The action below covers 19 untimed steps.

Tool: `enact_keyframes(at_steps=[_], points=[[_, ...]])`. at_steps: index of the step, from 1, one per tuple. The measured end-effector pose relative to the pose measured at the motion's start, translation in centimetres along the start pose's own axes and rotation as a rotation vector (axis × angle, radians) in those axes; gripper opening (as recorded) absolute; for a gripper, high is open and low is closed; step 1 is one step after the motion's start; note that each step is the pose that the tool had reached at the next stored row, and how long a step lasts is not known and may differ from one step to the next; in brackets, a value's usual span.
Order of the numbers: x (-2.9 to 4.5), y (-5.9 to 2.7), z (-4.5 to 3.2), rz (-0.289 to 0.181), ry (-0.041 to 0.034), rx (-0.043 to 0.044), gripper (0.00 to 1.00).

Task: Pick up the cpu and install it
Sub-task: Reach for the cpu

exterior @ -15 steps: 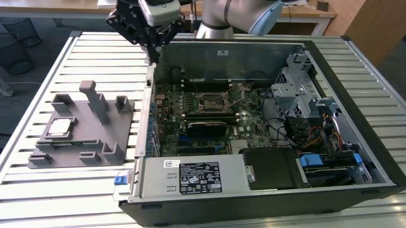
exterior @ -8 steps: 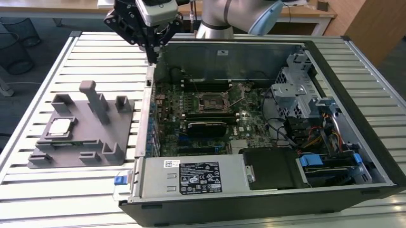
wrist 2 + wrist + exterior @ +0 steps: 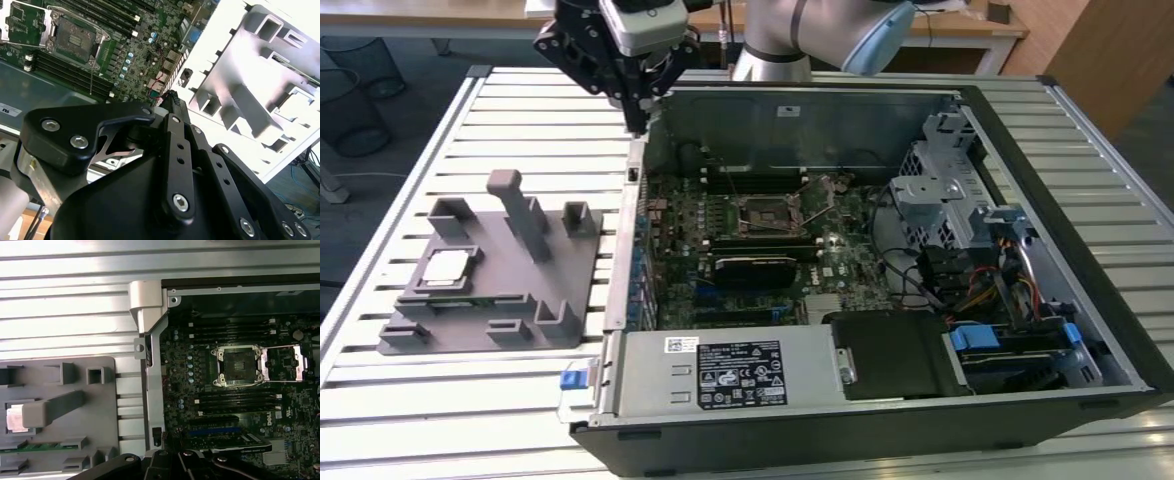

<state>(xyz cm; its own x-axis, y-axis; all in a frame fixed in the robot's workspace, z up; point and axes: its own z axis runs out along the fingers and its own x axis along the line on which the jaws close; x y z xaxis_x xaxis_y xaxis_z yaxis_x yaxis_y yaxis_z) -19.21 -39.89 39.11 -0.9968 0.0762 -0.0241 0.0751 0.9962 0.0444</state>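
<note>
Item: gripper [image 3: 638, 122]; the fingers are seen drawn together to a narrow tip, with nothing held between them; it is hung above the far corner of the computer case [image 3: 881, 415], over the case wall on the exterior view's left, between the grey fixture [image 3: 520, 315] and the motherboard [image 3: 841, 255].

Item: cpu [image 3: 447, 268]; it is laid flat in a recess of the grey fixture, silvery top upward, well apart from the gripper; in the first wrist view it [image 3: 14, 419] is partly hidden behind a fixture post.

Item: socket [image 3: 765, 212]; it is seated on the motherboard inside the case, unfilled, its metal frame [image 3: 282, 362] swung open beside it.

Item: green memory stick [image 3: 40, 446]; it is set on edge in a fixture slot near the cpu.

Item: slatted tabletop [image 3: 400, 400]; the case and the fixture are carried side by side on it.
</note>
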Motion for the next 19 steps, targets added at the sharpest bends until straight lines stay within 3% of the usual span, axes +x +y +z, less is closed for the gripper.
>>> enact_keyframes(at_steps=[19], points=[[0.87, -0.07, 0.03, 0.000, 0.0003, 0.0001, 0.11]])
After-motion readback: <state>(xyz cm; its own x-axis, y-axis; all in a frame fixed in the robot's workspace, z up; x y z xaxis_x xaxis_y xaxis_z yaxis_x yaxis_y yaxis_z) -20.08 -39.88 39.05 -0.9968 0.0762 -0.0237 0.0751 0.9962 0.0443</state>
